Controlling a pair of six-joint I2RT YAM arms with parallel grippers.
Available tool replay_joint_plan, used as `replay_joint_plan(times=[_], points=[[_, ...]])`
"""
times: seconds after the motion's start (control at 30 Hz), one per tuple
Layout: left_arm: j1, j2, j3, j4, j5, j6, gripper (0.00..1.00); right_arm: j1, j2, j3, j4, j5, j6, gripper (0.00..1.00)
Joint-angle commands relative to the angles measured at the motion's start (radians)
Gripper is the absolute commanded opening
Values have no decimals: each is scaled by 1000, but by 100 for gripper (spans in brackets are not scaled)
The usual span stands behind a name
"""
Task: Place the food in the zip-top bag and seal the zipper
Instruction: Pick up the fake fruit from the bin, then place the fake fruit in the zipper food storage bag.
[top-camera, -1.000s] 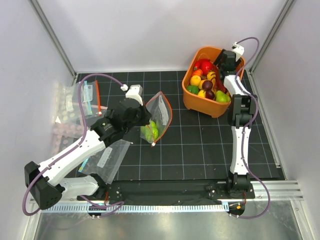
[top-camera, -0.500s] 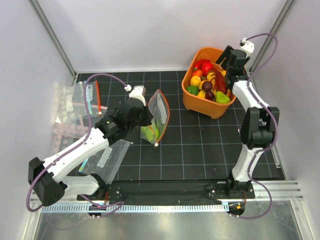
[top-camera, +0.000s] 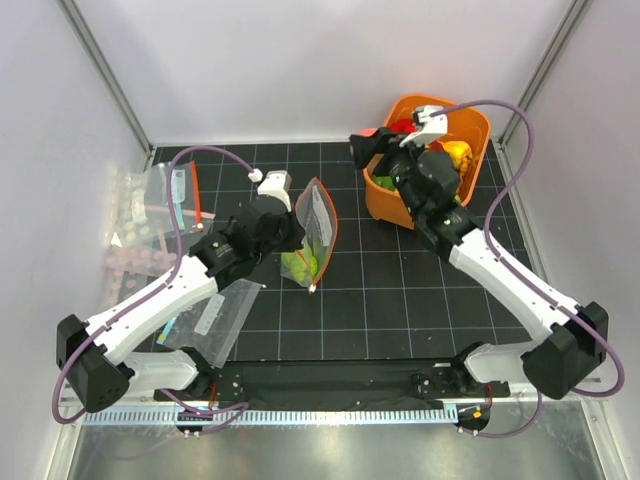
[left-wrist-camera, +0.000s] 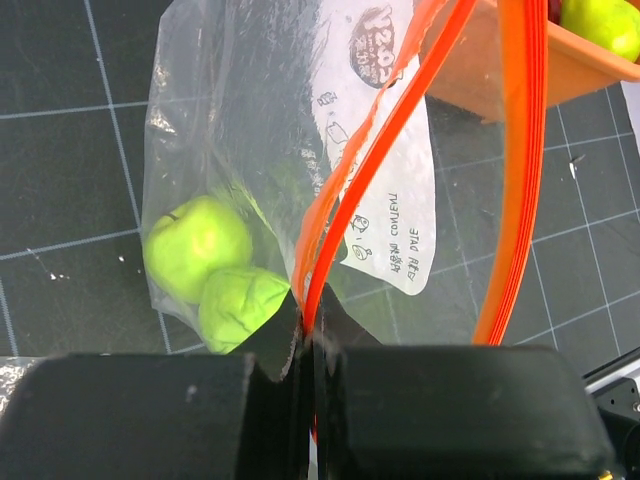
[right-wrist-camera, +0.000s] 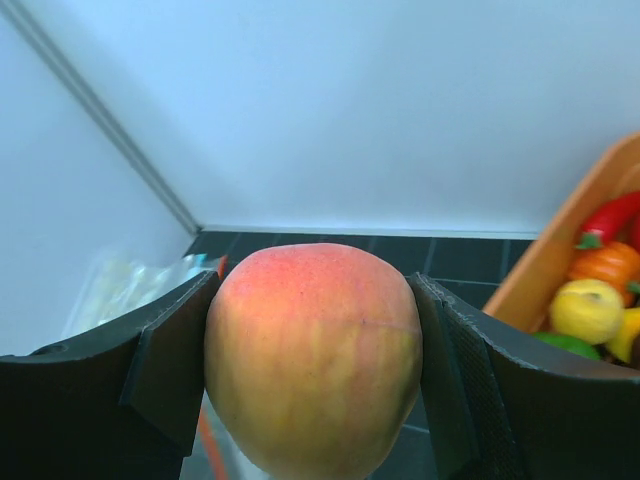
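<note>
The zip-top bag (top-camera: 318, 228) stands open on the mat, with its white label (left-wrist-camera: 385, 200) facing the left wrist camera. My left gripper (top-camera: 287, 228) is shut on the orange-red zipper (left-wrist-camera: 345, 190) at the bag's near rim. Two green fruits (left-wrist-camera: 195, 245) lie inside the bag at the bottom. My right gripper (right-wrist-camera: 315, 345) is shut on a peach and holds it in the air. In the top view the peach (top-camera: 368, 133) is left of the basket, up and to the right of the bag mouth.
An orange basket (top-camera: 478, 128) with several more toy fruits stands at the back right; its rim shows in the left wrist view (left-wrist-camera: 470, 80). A clear bag with a teal edge (top-camera: 160, 200) lies at the far left, and another clear bag (top-camera: 215, 315) lies under the left arm.
My right gripper has left the basket and swung left with the peach in it. The left gripper still holds the bag's rim, with barely any movement.
</note>
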Motion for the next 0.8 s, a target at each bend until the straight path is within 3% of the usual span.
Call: replay_joint_plan(times=[0.0, 0.3, 0.57, 0.77], points=[[-2, -8, 41, 12, -36, 21, 0, 103, -56, -11, 16, 33, -43, 38], [-2, 16, 56, 1, -27, 28, 0, 389, -221, -207, -29, 83, -49, 36], [-2, 12, 52, 22, 50, 25, 0, 393, -203, -394, 114, 48, -34, 36], [-4, 28, 52, 82, 301, 40, 0, 398, -177, -357, 43, 89, -43, 37]])
